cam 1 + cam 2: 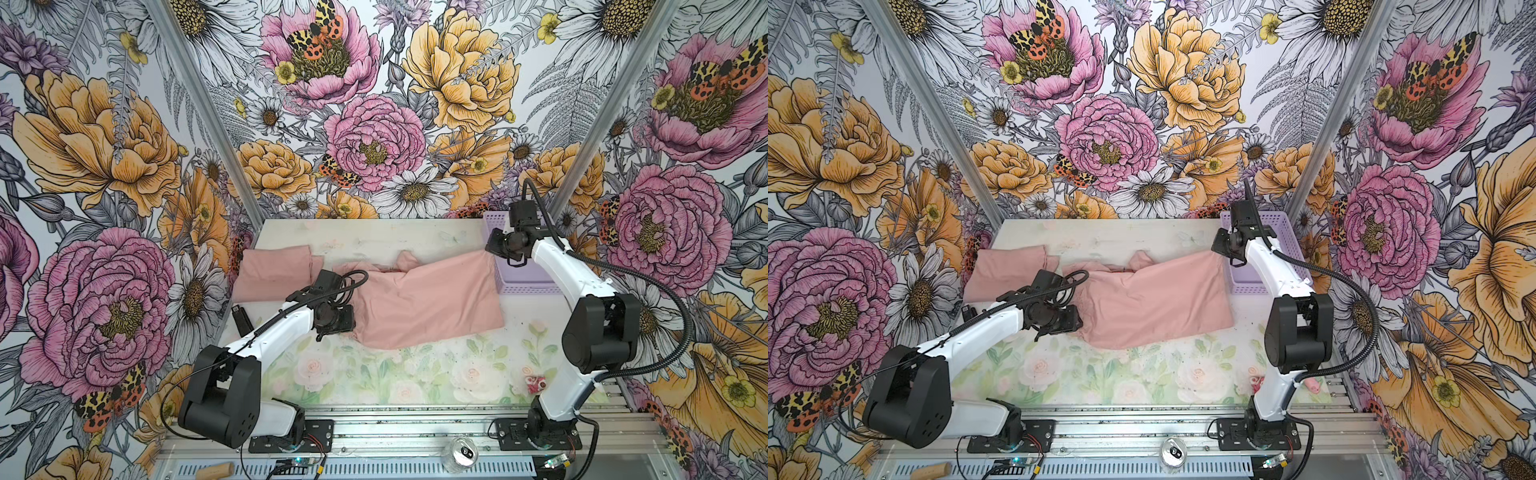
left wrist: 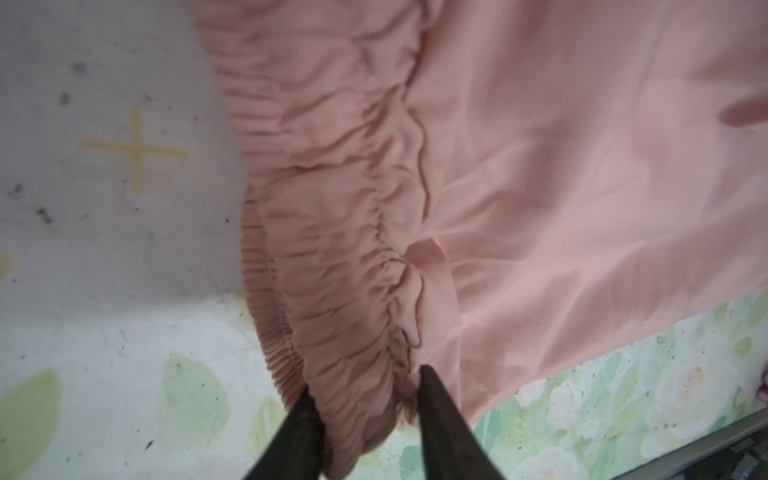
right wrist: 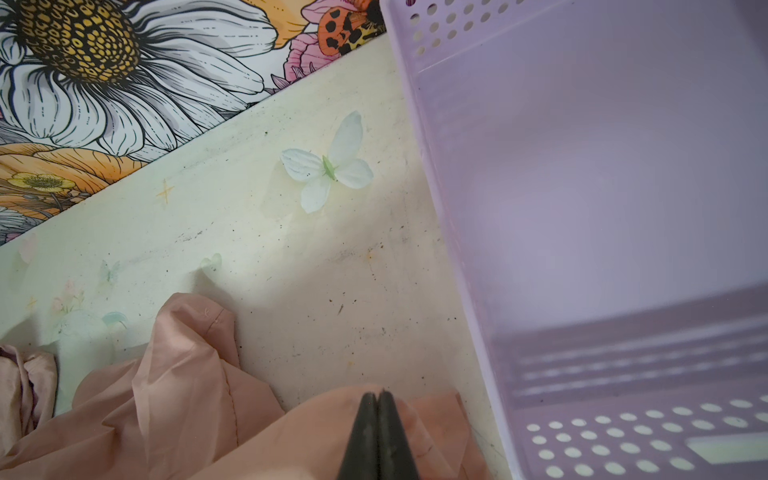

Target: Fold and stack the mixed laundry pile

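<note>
The laundry shows as two dusty-pink garments. The pink shorts [image 1: 424, 303] [image 1: 1154, 303] lie spread across the middle of the table. Their gathered elastic waistband [image 2: 345, 291] sits bunched between the fingers of my left gripper [image 2: 365, 380] [image 1: 352, 326], which is shut on it at the shorts' left end. My right gripper [image 3: 379, 392] [image 1: 491, 254] is shut on a leg corner of the shorts, held slightly raised beside the basket. A folded pink garment [image 1: 274, 272] [image 1: 1009, 270] rests at the back left, apart from both grippers.
A lavender perforated basket [image 1: 528, 278] [image 3: 582, 187] stands at the back right, close to my right gripper. A small black object [image 1: 241, 318] lies left of my left arm. A small red item [image 1: 535, 383] sits front right. A can [image 1: 461, 453] stands on the front rail.
</note>
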Robot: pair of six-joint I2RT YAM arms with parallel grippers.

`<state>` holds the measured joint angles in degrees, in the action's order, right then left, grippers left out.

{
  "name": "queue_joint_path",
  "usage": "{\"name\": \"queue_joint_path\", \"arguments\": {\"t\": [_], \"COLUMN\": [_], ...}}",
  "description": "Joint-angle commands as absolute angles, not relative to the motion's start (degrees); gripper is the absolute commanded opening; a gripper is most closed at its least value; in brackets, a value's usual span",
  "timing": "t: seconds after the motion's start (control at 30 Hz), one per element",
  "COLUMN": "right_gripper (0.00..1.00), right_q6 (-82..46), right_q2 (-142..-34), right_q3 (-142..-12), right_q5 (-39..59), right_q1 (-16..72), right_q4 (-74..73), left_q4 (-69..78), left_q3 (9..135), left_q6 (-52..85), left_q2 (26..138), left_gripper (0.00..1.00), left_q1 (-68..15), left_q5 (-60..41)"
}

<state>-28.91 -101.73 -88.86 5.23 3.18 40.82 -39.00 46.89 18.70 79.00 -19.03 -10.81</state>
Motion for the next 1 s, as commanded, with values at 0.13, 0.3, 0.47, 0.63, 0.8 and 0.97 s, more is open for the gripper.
{"name": "queue_joint_path", "arguments": {"t": [0.13, 0.3, 0.47, 0.63, 0.8, 0.97], "right_gripper": [0.23, 0.54, 0.56, 0.53, 0.51, 0.47], "right_q6": [-26.43, -26.18, -28.85, -34.78, -39.44, -40.76], "right_q2": [-103.13, -92.39, -80.05, -73.79, -74.28, -79.03], "right_q3": [-90.70, -80.66, -66.18, -51.71, -43.90, -40.18], "right_q5": [6.46, 5.38, 8.51, 9.94, 5.95, 7.32], "right_q1": [2.11, 2.09, 2.65, 6.77, 11.97, 12.47], "right_q4": [41.00, 42.80, 45.03, 45.01, 41.31, 35.29], "left_q4": [-36.75, -41.39, -46.42, -47.57, -47.92, -48.58], "left_q3": [46.11, 51.60, 59.03, 63.53, 65.50, 65.69], "left_q6": [20.51, 22.27, 20.97, 19.88, 18.57, 17.84], "left_q2": [75.27, 67.48, 67.42, 69.92, 71.75, 71.92], "left_gripper": [0.00, 0.00, 0.00, 0.00, 0.00, 0.00], "left_q1": [-17.67, -12.57, -8.79, -6.69, -6.14, -5.70], "left_q5": [-16.36, -18.38, -19.80, -21.07, -21.39, -21.26]}}
